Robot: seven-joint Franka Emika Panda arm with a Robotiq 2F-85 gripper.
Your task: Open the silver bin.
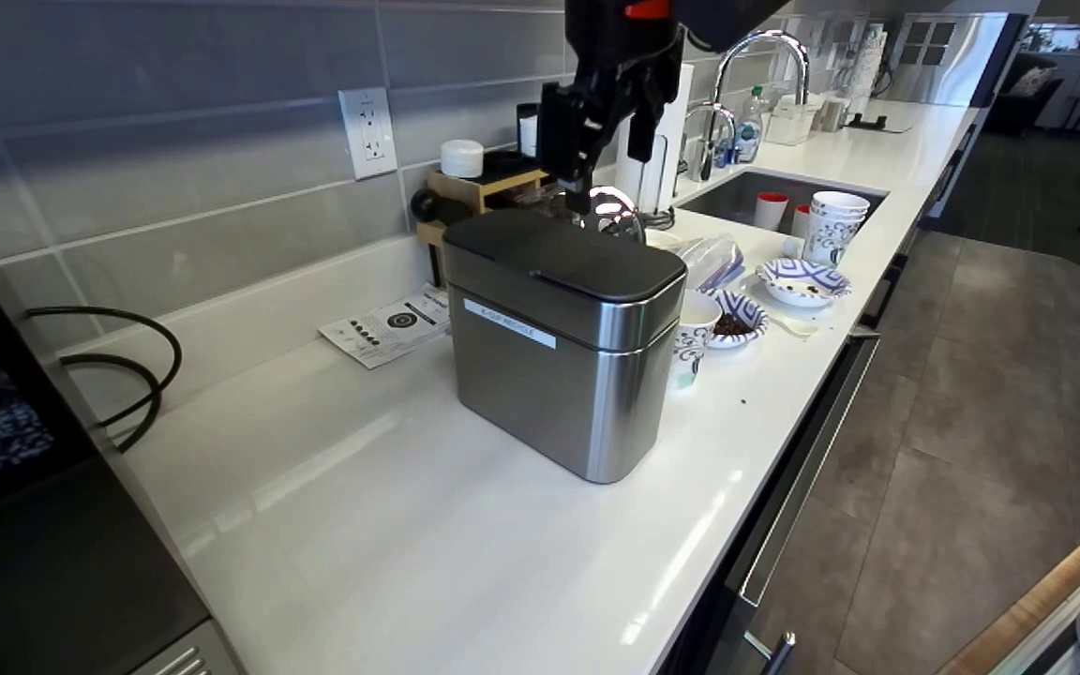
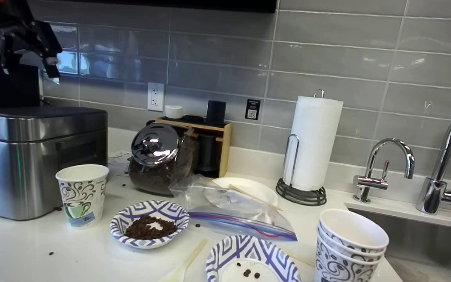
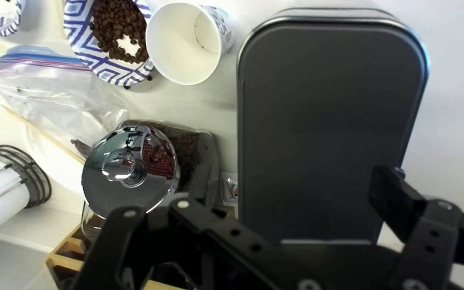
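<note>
Holding the jaws spread wide and aimed down, above the closed dark grey lid of the silver bin. In the wrist view, with one of the fingers overlapping the lid's right edge and the opposite finger just outside its left edge, so spanning the lid's width. In an exterior view, with a visible gap between the Robotiq gripper and the lid, and thus apart from the brushed-steel body as well. Reaching in from the top in both exterior views, with the wrist end of the Franka arm in sight, marked red-orange, and the gripper hanging below it. As for the bin, upright on the white table below, with a white label on one long side. Outward from there, on to a patterned paper cup just beside the opposite long side, then to a paper bowl of coffee beans and, farther back, to a glass jar capped in chrome. Farther along, past a zip-top plastic bag, to a paper towel roll and a stack of paper cups near the sink.
</note>
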